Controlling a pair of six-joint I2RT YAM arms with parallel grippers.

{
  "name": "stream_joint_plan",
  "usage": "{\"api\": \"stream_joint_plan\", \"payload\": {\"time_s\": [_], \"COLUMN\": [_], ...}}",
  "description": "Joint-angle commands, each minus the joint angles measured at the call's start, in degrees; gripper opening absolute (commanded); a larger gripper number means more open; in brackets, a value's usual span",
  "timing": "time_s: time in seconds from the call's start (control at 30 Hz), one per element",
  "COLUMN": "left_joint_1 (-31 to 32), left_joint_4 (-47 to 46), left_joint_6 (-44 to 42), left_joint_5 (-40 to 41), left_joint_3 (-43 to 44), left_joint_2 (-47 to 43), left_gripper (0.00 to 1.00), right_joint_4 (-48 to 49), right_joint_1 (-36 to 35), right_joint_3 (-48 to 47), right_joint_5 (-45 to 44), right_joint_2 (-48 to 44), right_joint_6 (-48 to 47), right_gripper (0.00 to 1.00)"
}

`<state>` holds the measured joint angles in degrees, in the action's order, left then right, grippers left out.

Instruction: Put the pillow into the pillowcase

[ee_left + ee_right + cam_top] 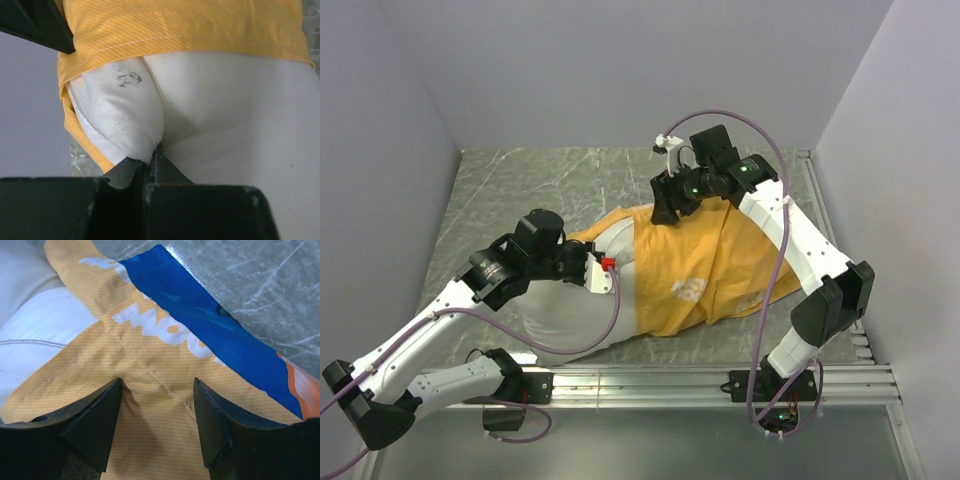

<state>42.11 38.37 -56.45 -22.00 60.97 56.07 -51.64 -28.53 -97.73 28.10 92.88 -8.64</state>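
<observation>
The white pillow (570, 320) lies at the table's middle left, its right part inside the orange-yellow pillowcase (705, 270). My left gripper (598, 268) is shut on a pinched fold of the pillow (225, 125) at the case's opening, with the case's orange hem (175, 25) just above it. My right gripper (665, 212) is open, with both fingertips resting on the orange face (150, 410) at the case's far edge. There a strip of the blue face (200, 320) is folded over. The pillow (35, 330) shows at the left of the right wrist view.
The grey marbled tabletop (540, 185) is enclosed by grey walls at the left, back and right. An aluminium rail (650, 382) runs along the near edge. Purple cables (775, 150) loop from both arms.
</observation>
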Motion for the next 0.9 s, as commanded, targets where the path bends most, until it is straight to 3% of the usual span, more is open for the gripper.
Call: {"api": "stream_joint_plan", "payload": {"time_s": [0.0,0.2,0.33,0.37,0.47,0.53,0.57,0.63,0.7,0.8,0.83,0.87], "left_joint_1": [1.48,1.93,2.37,2.54,2.54,2.63,2.72,2.63,2.63,2.63,2.63,2.63], "left_joint_4": [-3.39,-3.21,-4.09,-4.18,-4.01,-4.09,-4.18,-4.35,-4.36,-5.32,-5.67,-5.85], "left_joint_6": [-2.97,-4.55,-6.04,-6.22,-6.40,-6.40,-6.57,-6.57,-6.49,-6.04,-6.22,-6.31], "left_joint_5": [-1.91,-1.82,-1.56,-1.47,-1.38,-1.21,-1.03,-0.94,-0.76,-0.41,-0.33,-0.33], "left_joint_3": [0.20,-0.85,-1.47,-1.55,-1.21,-1.03,-1.12,-1.20,-1.20,-1.47,-1.38,-1.47], "left_joint_2": [-1.58,-2.90,-3.78,-3.87,-3.78,-3.69,-3.87,-3.95,-4.04,-3.95,-3.78,-3.61], "left_gripper": [0.00,0.00,0.00,0.00,0.00,0.00,0.00,0.00,0.00,0.00,0.00,0.00], "right_joint_4": [2.40,3.04,2.51,0.85,-7.20,-12.15,-19.74,-20.86,-20.88,-16.05,-14.99,-14.11], "right_joint_1": [1.02,2.52,4.10,4.27,4.45,4.63,5.15,5.33,5.42,4.81,4.28,3.23], "right_joint_3": [-2.81,-8.87,-8.09,-8.17,-11.06,-13.43,-15.36,-15.90,-16.26,-14.95,-14.33,-14.33], "right_joint_5": [-2.87,-5.16,-3.58,-2.71,2.74,7.90,14.20,16.35,21.09,24.63,24.90,25.07], "right_joint_2": [-0.50,1.59,3.44,4.49,8.52,10.82,13.61,13.82,12.16,7.94,7.15,6.09], "right_joint_6": [0.90,1.35,-2.16,-2.95,-6.73,-9.45,-12.07,-12.62,-12.10,-7.89,-5.70,-5.16], "right_gripper": [0.66,0.76,0.82,0.86,0.86,0.82,0.71,0.67,0.56,0.36,0.24,0.18]}}
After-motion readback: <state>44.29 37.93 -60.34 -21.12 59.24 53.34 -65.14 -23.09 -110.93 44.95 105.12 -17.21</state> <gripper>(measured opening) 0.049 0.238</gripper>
